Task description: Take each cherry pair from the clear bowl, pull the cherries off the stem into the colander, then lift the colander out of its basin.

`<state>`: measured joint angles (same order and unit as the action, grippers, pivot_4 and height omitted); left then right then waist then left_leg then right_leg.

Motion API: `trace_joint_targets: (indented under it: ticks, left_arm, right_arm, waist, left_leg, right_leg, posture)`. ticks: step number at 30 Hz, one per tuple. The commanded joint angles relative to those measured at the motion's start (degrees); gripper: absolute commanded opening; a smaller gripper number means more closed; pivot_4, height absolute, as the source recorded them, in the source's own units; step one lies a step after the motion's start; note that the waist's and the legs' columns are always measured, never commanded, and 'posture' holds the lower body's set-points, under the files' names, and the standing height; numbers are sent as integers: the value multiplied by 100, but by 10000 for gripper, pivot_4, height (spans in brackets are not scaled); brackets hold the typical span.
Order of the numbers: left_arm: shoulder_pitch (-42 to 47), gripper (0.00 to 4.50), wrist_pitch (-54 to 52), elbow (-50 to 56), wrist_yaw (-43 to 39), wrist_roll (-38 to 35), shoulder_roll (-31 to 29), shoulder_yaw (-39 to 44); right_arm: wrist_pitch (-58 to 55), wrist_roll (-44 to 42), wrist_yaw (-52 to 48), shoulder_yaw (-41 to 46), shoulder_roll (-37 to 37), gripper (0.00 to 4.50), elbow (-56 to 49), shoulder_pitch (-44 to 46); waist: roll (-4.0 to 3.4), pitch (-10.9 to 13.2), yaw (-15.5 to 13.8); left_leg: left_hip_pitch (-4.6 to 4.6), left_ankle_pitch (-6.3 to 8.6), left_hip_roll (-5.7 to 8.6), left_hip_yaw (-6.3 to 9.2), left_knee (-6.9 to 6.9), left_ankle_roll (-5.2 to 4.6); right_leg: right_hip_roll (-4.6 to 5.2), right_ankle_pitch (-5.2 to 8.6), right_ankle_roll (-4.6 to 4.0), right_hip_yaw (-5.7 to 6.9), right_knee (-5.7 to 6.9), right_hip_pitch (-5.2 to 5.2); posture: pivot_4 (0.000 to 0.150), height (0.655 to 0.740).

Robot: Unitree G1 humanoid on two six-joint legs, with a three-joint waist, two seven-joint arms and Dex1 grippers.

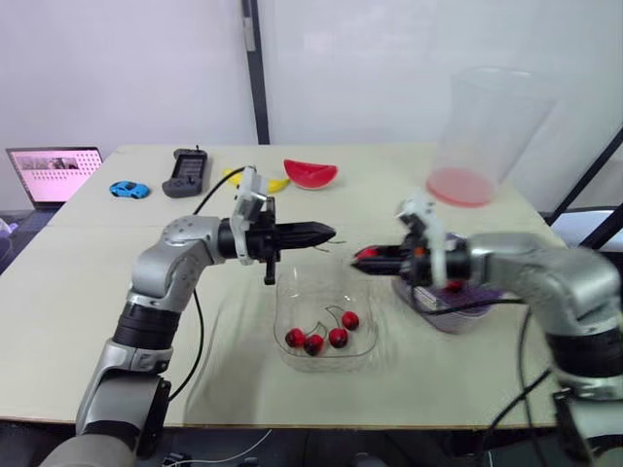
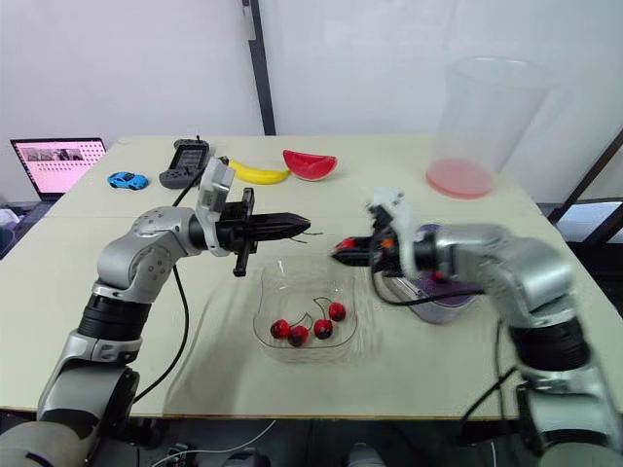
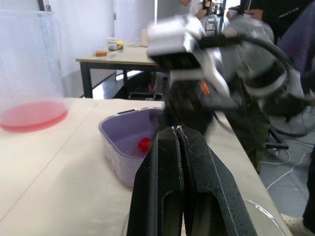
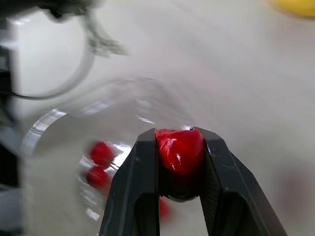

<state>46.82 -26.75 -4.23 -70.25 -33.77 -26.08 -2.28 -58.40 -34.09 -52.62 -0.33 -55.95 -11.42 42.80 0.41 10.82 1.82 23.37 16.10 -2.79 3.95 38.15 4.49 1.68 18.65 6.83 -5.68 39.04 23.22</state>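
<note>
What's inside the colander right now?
One red cherry shows inside the purple colander. The right arm covers the rest of its inside, so more cherries there cannot be ruled out.

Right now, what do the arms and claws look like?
Silver-grey shells, black joints, loose black cables on left arm and right arm. Two tapered black fingers on left claw and right claw; white camera block at each wrist, orange mark on the right.
</note>
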Motion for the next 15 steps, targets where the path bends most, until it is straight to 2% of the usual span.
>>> trace_joint_targets:
  ticks: [1, 4, 10, 11, 13, 15]
  left_arm:
    - [-169, 0, 45, 308, 70, -46, -138, 200]
    - [-355, 0, 12, 417, 126, -80, -249, 298]
    - [-596, 0, 114, 471, 305, 4, -398, 396]
    - [-655, 0, 106, 526, 328, -9, -417, 402]
    - [-782, 0, 56, 658, 427, -48, -437, 436]
    - [-843, 0, 27, 725, 487, -69, -448, 455]
  right_arm:
    - [1297, 1159, -807, -452, -1096, 9541, 890, -36]
    - [2106, 1743, -1197, -816, -1326, 9541, 1567, -13]
    - [2818, 2473, -1557, -1234, -983, 9541, 2432, 120]
    - [2803, 2478, -1581, -1200, -926, 15750, 2468, 140]
    - [2751, 2468, -1688, -1128, -912, 23668, 2416, 163]
    - [2713, 2464, -1781, -1074, -931, 33795, 2372, 184]
  waist:
    - [-1, 0, 12]
    - [-1, 0, 102]
    - [-4, 2, 204]
    - [-5, 2, 204]
    - [-5, 2, 203]
    - [-5, 2, 183]
  left_leg:
    - [0, 1, 0, -2, -3, -1]
    - [-6, 2, -3, -8, -5, -4]
    - [-10, 2, -7, -14, -8, -3]
    - [-9, 2, -6, -15, -8, -3]
    - [-5, 2, -6, -15, -7, -3]
    - [-5, 1, -6, -15, -6, -3]
  right_leg:
    - [0, 0, 0, -1, -1, 2]
    - [-3, 0, 0, -6, -2, 2]
    - [-6, 0, 0, -14, 5, 5]
    - [-4, 0, 0, -15, 4, 6]
    - [-2, 0, 0, -14, 4, 9]
    - [-2, 0, 0, -14, 4, 9]
  posture:
    - [1500, 7380]
    - [1500, 7380]
    - [1500, 7380]
    - [1500, 7380]
    - [1500, 7380]
    - [1500, 7380]
